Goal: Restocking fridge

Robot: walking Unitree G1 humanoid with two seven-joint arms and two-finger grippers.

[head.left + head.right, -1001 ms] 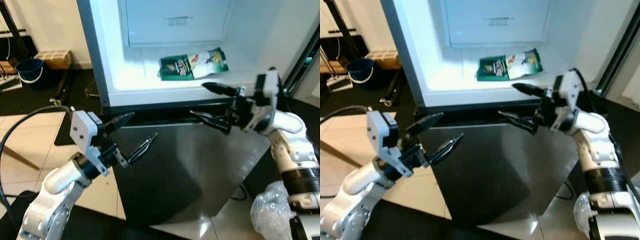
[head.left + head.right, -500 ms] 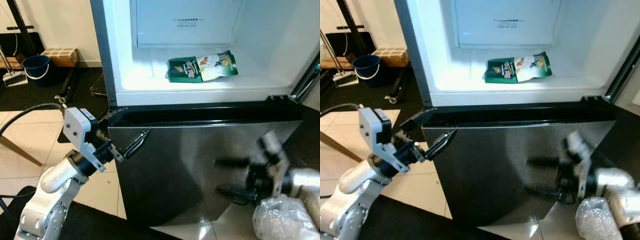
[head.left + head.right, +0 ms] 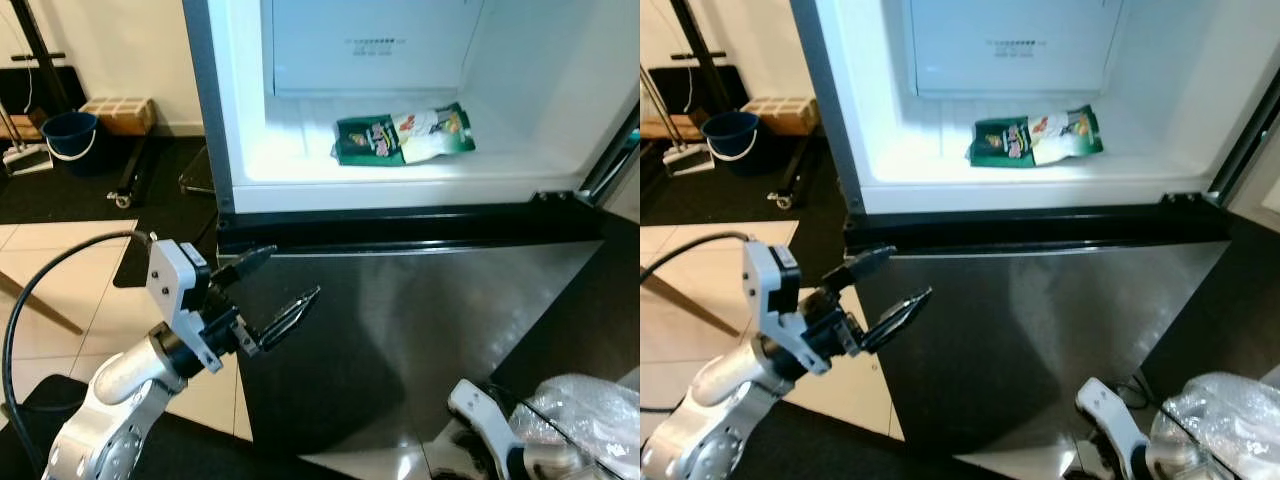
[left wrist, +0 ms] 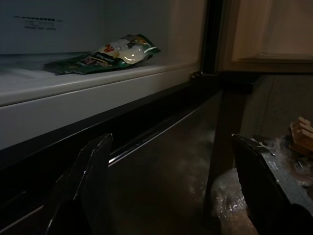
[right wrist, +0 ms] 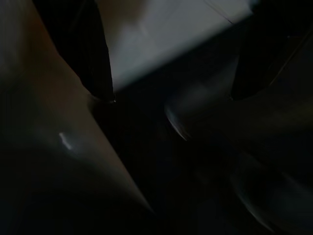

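The fridge's upper compartment (image 3: 300,180) stands open and lit, and a green and white packet (image 3: 402,137) lies flat on its white floor. Below it the dark steel lower door (image 3: 420,330) is closed. My left gripper (image 3: 292,272) is open and holds nothing, hovering in front of the lower door's upper left corner. In the left wrist view the packet (image 4: 102,54) lies beyond the gripper (image 4: 172,139). My right arm (image 3: 482,418) hangs low at the bottom right. The dark right wrist view shows the right gripper (image 5: 171,98) with its fingers apart and nothing between them.
A crinkled clear plastic bag (image 3: 590,405) lies on the floor at the bottom right, beside my right arm. A blue bucket (image 3: 68,130) and a cardboard box (image 3: 118,113) stand far left by the wall. The fridge's open door edge (image 3: 612,160) rises at right.
My right arm has dropped from the fridge's sill down to the floor by the plastic bag. My left gripper has stayed open in front of the lower door, shifting slightly.
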